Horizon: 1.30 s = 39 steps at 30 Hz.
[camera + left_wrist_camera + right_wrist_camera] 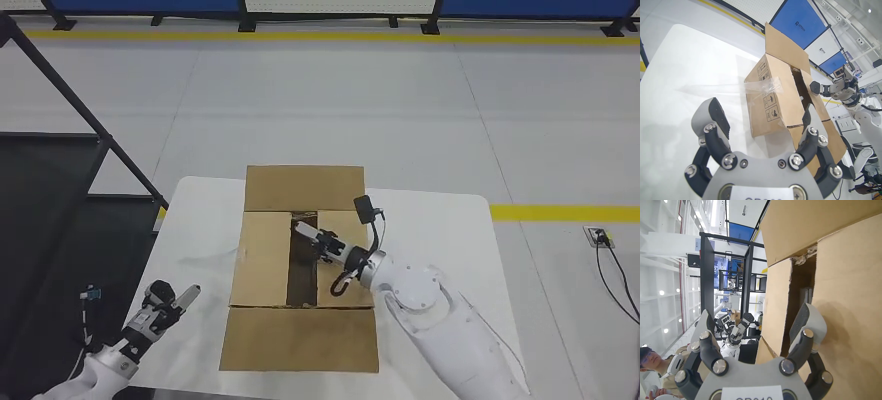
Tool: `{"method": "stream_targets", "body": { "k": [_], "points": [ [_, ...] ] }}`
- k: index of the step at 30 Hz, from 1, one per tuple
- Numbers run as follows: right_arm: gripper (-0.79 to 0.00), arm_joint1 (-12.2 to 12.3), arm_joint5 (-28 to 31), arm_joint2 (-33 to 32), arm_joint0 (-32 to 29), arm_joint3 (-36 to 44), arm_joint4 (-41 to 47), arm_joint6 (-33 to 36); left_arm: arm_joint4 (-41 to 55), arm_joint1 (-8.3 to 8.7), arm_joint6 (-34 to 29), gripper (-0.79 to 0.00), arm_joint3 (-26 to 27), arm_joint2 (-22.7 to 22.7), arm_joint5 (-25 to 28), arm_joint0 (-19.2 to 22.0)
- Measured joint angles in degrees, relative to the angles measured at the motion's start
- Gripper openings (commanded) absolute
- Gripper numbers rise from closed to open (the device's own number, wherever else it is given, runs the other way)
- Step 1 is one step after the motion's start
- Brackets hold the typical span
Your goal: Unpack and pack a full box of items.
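Top view: a cardboard box (265, 255) stands at the middle of the white table (440, 230). Its far and near flaps are laid out flat and its two side flaps are folded inward, with a dark gap left between them. The right pincer (310, 236) is held over that gap. The left pincer (178, 294) is placed near the table's near left corner, well apart from the box.

Left wrist view: the left pincer's fingers (717, 111) are spread apart with nothing between them, and the box stands beyond them. A crumpled strip of clear tape (770, 86) is stuck to the box's side wall, a detail barely made out from above.

Right wrist view: the right pincer's fingers (802, 321) are wide apart and empty. One finger is held close over the edge of a side flap beside the gap. Torn cardboard (802, 255) is seen at the gap's far end. A grey object (807, 292) is partly seen inside and cannot be identified.
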State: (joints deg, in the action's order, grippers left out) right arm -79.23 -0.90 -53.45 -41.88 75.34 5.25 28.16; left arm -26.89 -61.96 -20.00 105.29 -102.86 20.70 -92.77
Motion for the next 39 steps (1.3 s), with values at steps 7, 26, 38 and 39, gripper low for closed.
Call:
{"method": "stream_targets", "body": {
  "k": [7, 26, 38, 39],
  "points": [
    [0.000, -3.44, -1.86, 7.65, 8.79, -11.05, -0.57, 1.40, -1.94, -0.12, 1.48, 0.000, 0.64, 1.10, 0.02, -0.49],
    [0.000, -10.23, 13.48, 11.74, 18.23, -28.13, 10.03, 8.85, -5.72, -0.20, 1.90, 0.000, 3.70, 2.84, 3.07, -3.09],
    [0.000, -12.42, 18.10, 12.12, 20.37, -25.81, 9.54, 8.48, -16.18, -0.60, 5.70, 0.000, 5.28, 8.50, 1.70, -2.70],
    [0.000, -12.61, 18.69, 12.30, 20.53, -25.51, 9.19, 8.78, -16.05, -0.71, 6.34, 0.000, 5.28, 9.01, 0.88, -2.55]
  ]
}}
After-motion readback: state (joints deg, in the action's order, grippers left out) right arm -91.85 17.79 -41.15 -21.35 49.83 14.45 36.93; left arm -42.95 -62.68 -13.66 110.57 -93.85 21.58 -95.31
